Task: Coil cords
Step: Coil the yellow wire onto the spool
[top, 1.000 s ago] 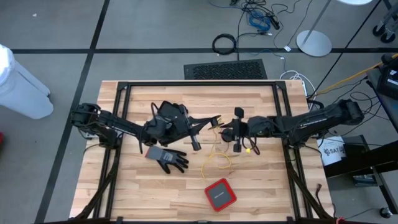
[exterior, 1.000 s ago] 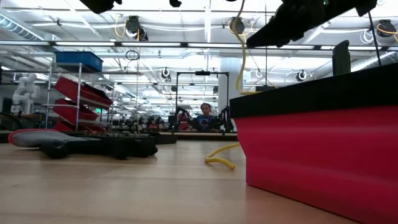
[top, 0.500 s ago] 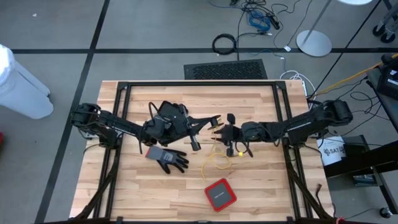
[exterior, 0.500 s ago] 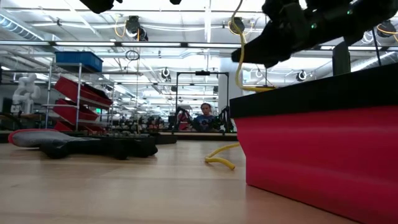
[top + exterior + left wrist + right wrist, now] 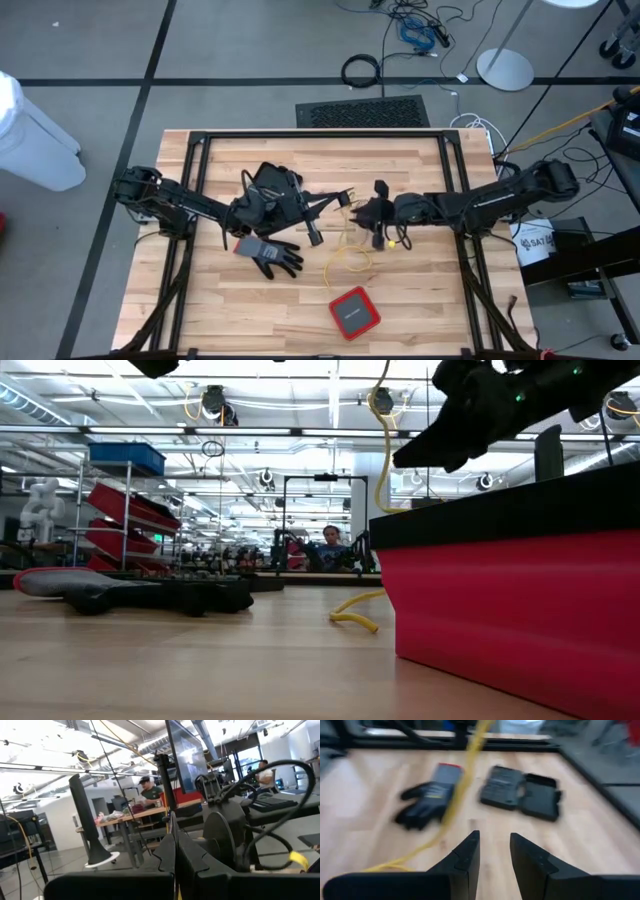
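Observation:
A yellow cord (image 5: 346, 240) hangs from my left gripper (image 5: 343, 194), which is shut on its upper end above the table's middle. The cord's lower part lies in loose bends on the wood (image 5: 355, 618). My right gripper (image 5: 365, 212) hovers just to the right of the hanging cord, clear of the table. In the right wrist view its fingers (image 5: 494, 851) are open with nothing between them, and the cord (image 5: 455, 795) runs past ahead of them. My left gripper pinches the yellow cord near its upper end (image 5: 346, 204) between its two shut fingers (image 5: 167, 857), which point roughly level toward the table's right side. The cord hangs slack below them, with its lower part resting on the table.
A grey glove (image 5: 270, 255) lies to the left of the cord. An open black case (image 5: 275, 185) sits under the left arm. A red box (image 5: 354, 311) stands near the front edge, below the cord's loose end. Black frame rails (image 5: 320, 135) border the table.
My right gripper has sunk lower beside the hanging yellow cord and rolled a little at the wrist, staying open. The cord still hangs from my left gripper as before.

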You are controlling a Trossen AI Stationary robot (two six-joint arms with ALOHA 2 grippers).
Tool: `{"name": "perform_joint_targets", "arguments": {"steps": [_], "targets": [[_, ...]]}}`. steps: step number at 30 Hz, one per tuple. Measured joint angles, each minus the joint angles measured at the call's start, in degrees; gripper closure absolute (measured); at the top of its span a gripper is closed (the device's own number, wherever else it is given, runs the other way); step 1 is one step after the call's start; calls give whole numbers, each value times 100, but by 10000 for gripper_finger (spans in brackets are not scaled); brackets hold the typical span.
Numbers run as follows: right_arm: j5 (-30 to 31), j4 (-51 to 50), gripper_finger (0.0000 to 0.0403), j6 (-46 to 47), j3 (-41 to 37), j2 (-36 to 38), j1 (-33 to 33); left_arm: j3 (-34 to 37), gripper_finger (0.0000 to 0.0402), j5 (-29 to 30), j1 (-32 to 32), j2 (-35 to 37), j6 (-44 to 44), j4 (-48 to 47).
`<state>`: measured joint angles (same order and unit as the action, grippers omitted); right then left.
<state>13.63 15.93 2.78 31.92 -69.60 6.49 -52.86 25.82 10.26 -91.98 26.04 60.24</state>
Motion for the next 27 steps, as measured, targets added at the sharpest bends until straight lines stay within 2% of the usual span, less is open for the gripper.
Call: {"name": "perform_joint_targets", "arguments": {"steps": [3,5,15,20,24,27], "targets": [[-615,-26,309,268,0,71,1,0,401,0,0,0,-2,38],[-792,44,309,352,2,-28,23,0,402,0,0,0,-2,66],[-754,1093,310,258,0,-828,23,0,402,0,66,0,1,64],[-259,1254,332,324,0,-1118,2,0,402,17,68,0,39,31],[237,1271,391,350,2,-1284,151,0,402,474,107,0,302,-9],[672,1346,396,466,17,-1428,288,0,402,667,111,0,354,-38]]}}
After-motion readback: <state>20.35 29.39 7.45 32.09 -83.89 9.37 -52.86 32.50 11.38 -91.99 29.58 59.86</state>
